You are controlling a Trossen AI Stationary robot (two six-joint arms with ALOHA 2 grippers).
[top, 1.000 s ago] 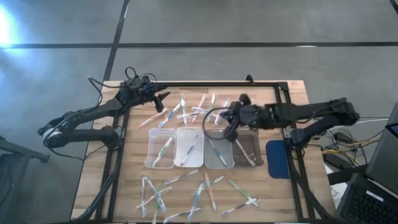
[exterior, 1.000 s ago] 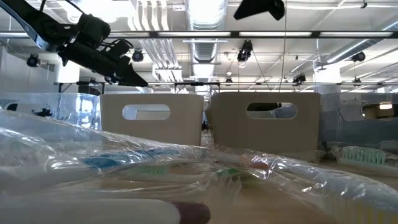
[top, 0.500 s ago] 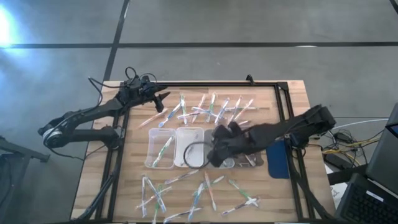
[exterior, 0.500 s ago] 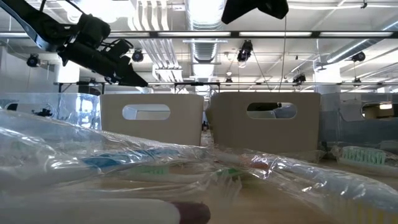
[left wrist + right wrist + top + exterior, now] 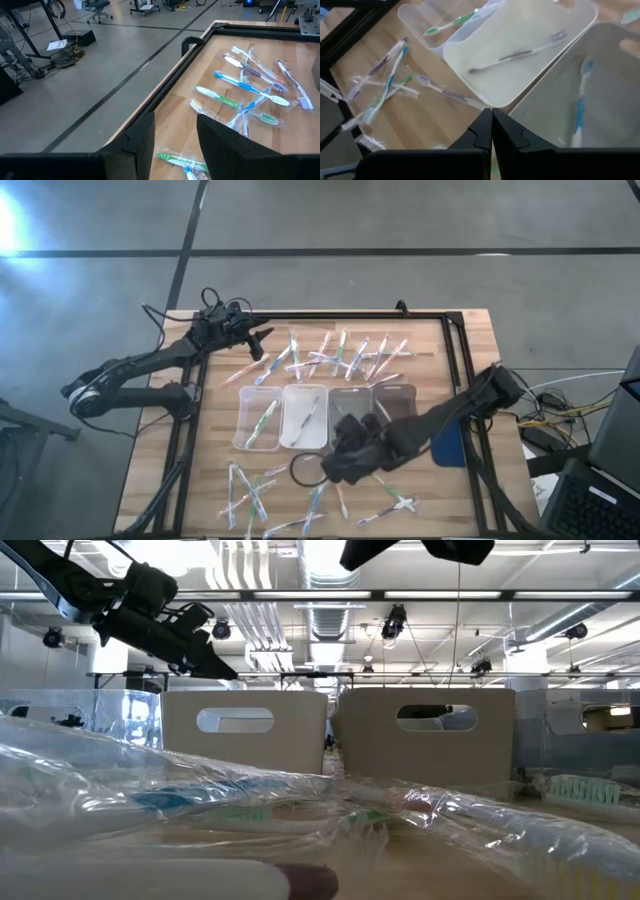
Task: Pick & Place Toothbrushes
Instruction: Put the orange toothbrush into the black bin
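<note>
My right gripper (image 5: pixel 318 470) is clenched shut with nothing between the fingers, well above the table's near half, just in front of the row of four clear trays (image 5: pixel 258 418). The trays already hold single toothbrushes: green (image 5: pixel 451 22), purple (image 5: pixel 512 54), blue (image 5: pixel 580 105). My left gripper (image 5: pixel 262 337) hangs at the far left corner, fingers parted, holding nothing. Wrapped toothbrushes (image 5: pixel 335 355) lie scattered along the far side of the wooden table (image 5: pixel 470 335); a second scatter (image 5: pixel 255 492) lies on the near side, beside my right gripper.
</note>
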